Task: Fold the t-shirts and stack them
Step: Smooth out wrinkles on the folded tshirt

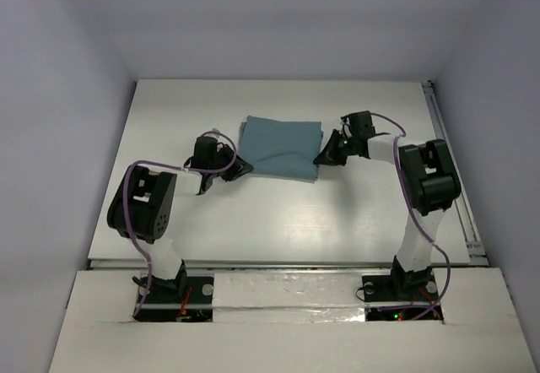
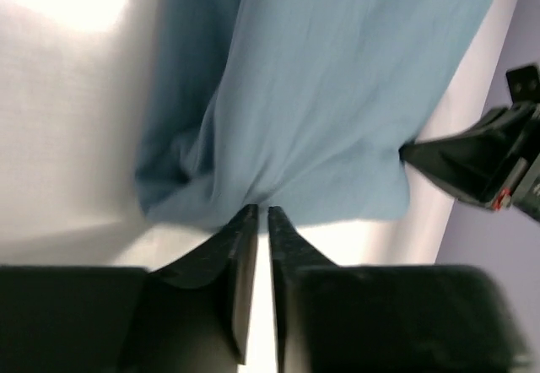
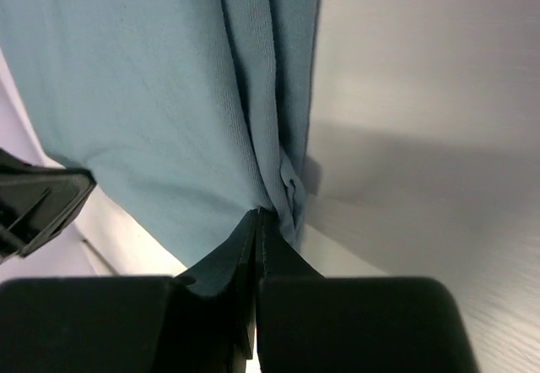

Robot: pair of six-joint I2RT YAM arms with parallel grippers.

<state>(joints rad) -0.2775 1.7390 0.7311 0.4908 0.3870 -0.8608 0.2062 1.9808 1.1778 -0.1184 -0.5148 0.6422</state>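
Top view: the folded t-shirt point(image 1: 281, 148) lies far-centre on the table point(image 1: 278, 221), between both arms.

Left wrist: my left gripper point(image 2: 256, 214) is clamped on its near-left corner.

Right wrist: my right gripper point(image 3: 256, 217) is clamped on the right edge, presumably for lifting evenly.

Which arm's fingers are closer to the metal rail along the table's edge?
Right. The right fingers sit at the t-shirt's edge facing the rail; the left fingers are at its opposite side, farther away.
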